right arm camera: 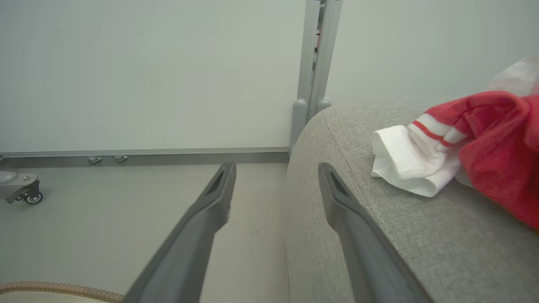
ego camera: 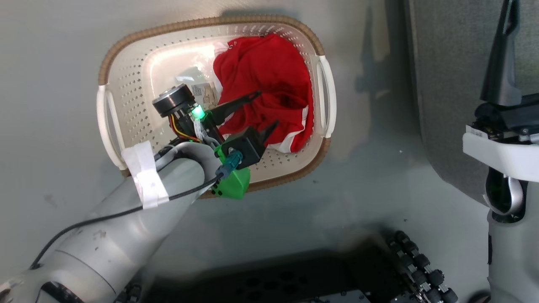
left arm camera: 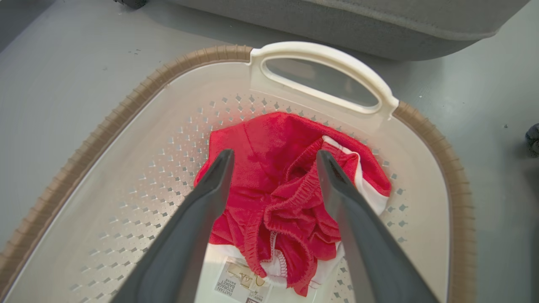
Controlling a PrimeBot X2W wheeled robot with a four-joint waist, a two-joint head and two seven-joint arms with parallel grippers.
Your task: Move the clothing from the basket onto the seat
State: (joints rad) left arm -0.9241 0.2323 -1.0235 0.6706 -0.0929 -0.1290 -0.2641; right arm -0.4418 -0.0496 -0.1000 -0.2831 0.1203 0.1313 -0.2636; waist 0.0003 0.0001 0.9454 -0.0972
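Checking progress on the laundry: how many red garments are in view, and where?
2: red shorts lie bunched in the basket; a red top lies on the seat. More could hide beneath the shorts.

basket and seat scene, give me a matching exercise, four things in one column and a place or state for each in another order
Things
1. red shorts
2. red and white top
3. left gripper
4. right gripper

Places or states
a. lying on the grey seat
b. open, pointing along the seat's edge
c. bunched up inside the basket
d. open, poised over red cloth in the basket

Pairs: 1-c, 2-a, 3-d, 4-b
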